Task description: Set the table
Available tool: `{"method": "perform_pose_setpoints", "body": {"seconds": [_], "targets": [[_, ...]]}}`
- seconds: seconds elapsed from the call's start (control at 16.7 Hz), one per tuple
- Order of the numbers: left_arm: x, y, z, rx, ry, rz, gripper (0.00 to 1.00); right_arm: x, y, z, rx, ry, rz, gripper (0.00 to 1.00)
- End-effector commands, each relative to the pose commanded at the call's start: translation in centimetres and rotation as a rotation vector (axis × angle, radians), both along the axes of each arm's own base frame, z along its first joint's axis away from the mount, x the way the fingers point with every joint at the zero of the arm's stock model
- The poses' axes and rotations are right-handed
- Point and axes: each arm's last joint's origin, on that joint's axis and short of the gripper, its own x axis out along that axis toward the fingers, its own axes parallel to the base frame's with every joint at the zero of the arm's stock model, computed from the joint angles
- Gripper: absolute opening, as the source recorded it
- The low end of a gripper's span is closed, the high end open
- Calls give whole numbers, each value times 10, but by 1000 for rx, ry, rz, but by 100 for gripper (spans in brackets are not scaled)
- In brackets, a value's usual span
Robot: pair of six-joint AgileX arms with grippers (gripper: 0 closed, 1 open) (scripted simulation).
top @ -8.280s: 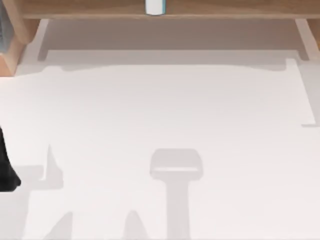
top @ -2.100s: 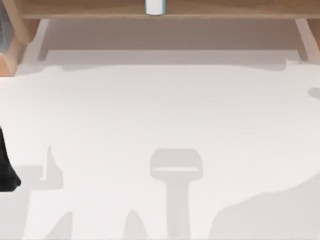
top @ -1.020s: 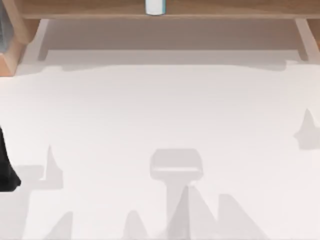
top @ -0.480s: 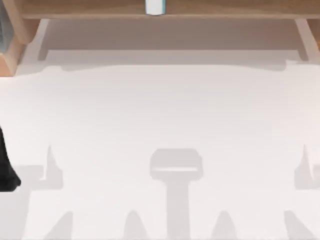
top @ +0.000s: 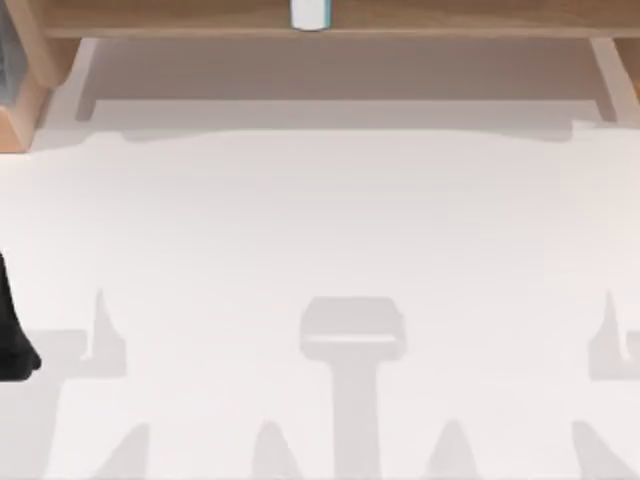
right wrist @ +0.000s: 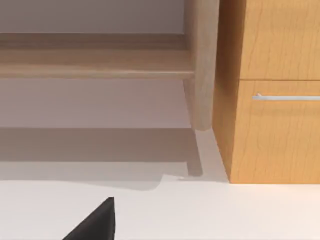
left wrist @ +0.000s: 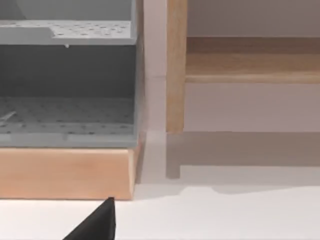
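Table, broad, white and unmarked, spans the top view from 3 to 9 o'clock and down to 6 o'clock, with soft grey shadows lying across its near half. One wooden shelf runs along the far side at 12 o'clock. One small white container with a blue band stands on it, near its middle. Two pale posts come down from the shelf to the table, one at 11 o'clock and one at 1 o'clock.

One dark piece of the left arm shows at the 8 o'clock edge, low over the table. In the left wrist view one black tip of the left gripper hangs just above the table, facing one grey perforated rack on a wooden base. In the right wrist view one black tip of the right gripper hangs above the table, facing one wooden cabinet with one silver handle. For both grippers, I cannot tell whether the jaws are open or closed.
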Motion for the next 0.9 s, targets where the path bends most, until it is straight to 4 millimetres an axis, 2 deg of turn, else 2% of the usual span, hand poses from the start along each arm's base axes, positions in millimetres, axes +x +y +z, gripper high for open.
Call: {"method": "perform_pose_setpoints", "body": {"seconds": [0.12, 0.3, 0.48, 0.6, 0.72, 0.9], "targets": [[0, -2, 16, -4, -29, -7, 100, 0, 0, 0, 0, 0, 0, 100], [7, -7, 59, -15, -87, -19, 100, 0, 0, 0, 0, 0, 0, 100], [31, -18, 107, -30, -115, -28, 100, 0, 0, 0, 0, 0, 0, 100], [62, -32, 134, -37, -106, -30, 100, 0, 0, 0, 0, 0, 0, 100], [104, -53, 151, -36, -80, -31, 100, 0, 0, 0, 0, 0, 0, 100], [175, -100, 150, -25, -32, -30, 100, 0, 0, 0, 0, 0, 0, 100]]}}
